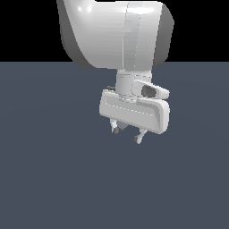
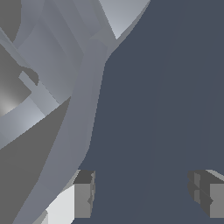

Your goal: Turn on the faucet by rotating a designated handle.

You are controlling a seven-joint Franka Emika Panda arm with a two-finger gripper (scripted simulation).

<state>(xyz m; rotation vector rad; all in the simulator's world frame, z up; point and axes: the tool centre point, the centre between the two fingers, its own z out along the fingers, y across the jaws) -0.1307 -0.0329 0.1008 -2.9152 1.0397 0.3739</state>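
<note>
My white gripper (image 1: 127, 134) hangs in the middle of the exterior view, fingers pointing down and set apart, open with nothing between them. The faucet does not show in the exterior view; the arm's body may hide it. In the wrist view the gripper (image 2: 144, 194) is open, with one dark fingertip (image 2: 83, 194) close beside a large glossy silver-grey curved surface, the faucet (image 2: 83, 109) seen very near. Its rounded bulbs and a slim bar fill one side of that view. The other fingertip (image 2: 208, 194) stands over bare floor. I cannot tell whether the finger touches the faucet.
A flat dark blue-grey floor (image 1: 53, 179) lies under the gripper, with a black background above it. The arm's big white link (image 1: 112, 31) fills the upper middle of the exterior view.
</note>
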